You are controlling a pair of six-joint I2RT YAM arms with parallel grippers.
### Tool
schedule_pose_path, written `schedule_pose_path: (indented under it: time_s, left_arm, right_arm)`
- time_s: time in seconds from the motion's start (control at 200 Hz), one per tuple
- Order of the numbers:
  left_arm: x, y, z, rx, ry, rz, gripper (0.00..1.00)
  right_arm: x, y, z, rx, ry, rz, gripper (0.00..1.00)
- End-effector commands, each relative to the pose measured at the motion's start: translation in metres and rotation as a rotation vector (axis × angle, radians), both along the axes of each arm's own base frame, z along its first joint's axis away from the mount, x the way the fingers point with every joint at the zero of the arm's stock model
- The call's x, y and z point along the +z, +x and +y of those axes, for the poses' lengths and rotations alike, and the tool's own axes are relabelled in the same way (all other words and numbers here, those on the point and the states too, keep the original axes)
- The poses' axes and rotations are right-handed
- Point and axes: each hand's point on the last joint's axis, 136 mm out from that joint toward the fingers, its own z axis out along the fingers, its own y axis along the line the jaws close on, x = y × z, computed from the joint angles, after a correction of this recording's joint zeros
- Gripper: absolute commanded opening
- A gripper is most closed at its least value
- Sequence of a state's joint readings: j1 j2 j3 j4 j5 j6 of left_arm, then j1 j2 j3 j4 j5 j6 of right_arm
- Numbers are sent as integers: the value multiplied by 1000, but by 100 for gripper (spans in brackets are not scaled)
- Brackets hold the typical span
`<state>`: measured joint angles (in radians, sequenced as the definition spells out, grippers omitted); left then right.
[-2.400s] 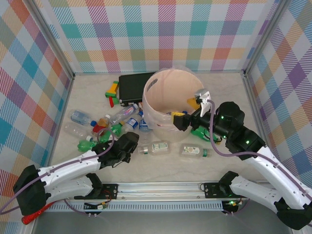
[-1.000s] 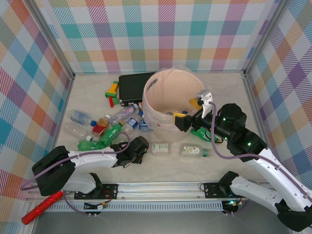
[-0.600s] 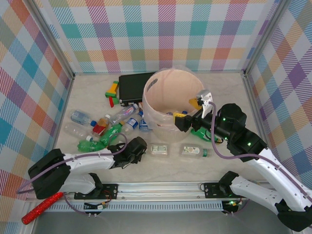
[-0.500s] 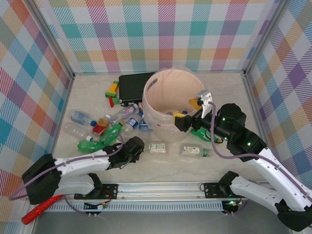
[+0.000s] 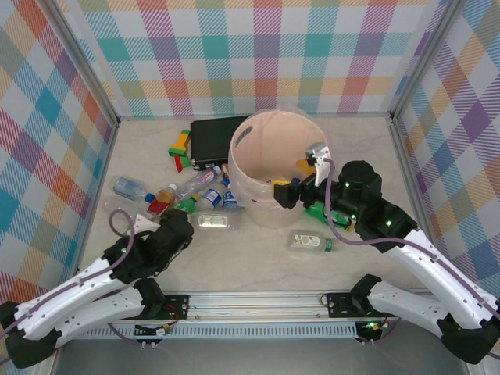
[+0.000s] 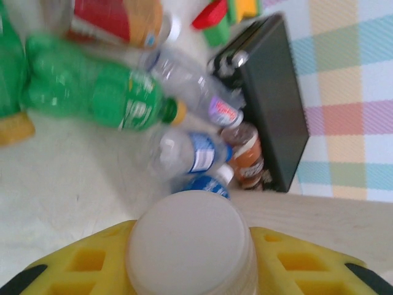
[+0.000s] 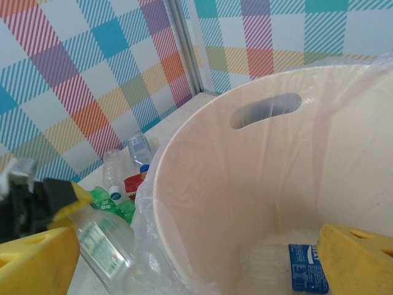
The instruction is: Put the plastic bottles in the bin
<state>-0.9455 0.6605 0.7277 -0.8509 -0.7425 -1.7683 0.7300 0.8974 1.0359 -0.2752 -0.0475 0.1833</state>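
Tabletop (image 5: 258, 266) and bin (image 5: 244, 183) sat as they had a moment earlier, the bin toward the far side with a box (image 5: 212, 139) just beside its left wall. The right arm had barely moved. The right claw (image 5: 293, 176) hung over the bin's near rim, spread as wide as it went and holding nothing.

The left arm was what had changed. It had reached right to a clear bottle lying alone in front of the bin, closed on it, and drawn back to the left. The left claw (image 5: 197, 223) was now pinching that held bottle (image 5: 213, 222) by one end. From the left wrist, the bottle's round pale end (image 6: 190, 243) sat snug between the two yellow fingers (image 6: 80, 267).

For the task, that read as one more bottle secured and ready to carry. The likely next step was a lift over the rim and a release. The held bottle jutted from the claw toward the bin, near its near-left wall and not yet above it. It had left the tabletop.

One blue-labelled bottle (image 7: 306, 267) already lay on the bin's floor. Left to fetch were the pile (image 5: 168, 199) at the bin's left, a green bottle (image 5: 316, 212) under the right arm, and a lone bottle (image 5: 310, 241) in front of it.
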Motion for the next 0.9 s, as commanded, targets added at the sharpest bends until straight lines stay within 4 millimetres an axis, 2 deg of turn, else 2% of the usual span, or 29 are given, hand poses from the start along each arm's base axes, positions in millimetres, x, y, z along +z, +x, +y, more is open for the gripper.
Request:
schedule_pose_path:
  time_s: [0.0, 0.105, 0.215, 0.415, 0.545, 0.665, 0.895]
  left_arm:
    - [38, -4, 45, 54, 247, -76, 40]
    - [77, 0, 54, 43, 370, -147, 39]
    - [118, 7, 54, 18, 489, -217, 38]
    - [191, 30, 26, -72, 680, -322, 36]
    - [237, 47, -4, -156, 787, -401, 36]
    - [269, 64, -50, -310, 837, -501, 36]
    - [302, 91, -121, -508, 930, -598, 36]
  right_arm:
    - [25, -3, 4, 17, 68, -25, 99]
    - [22, -3, 2, 6, 73, -9, 99]
    - [19, -5, -2, -8, 78, 3, 99]
    - [12, -7, -11, -40, 82, 10, 99]
    - [12, -9, -15, -50, 75, 8, 99]
    - [14, -9, -17, -56, 71, 4, 99]
    - [15, -12, -24, -74, 63, 3, 99]
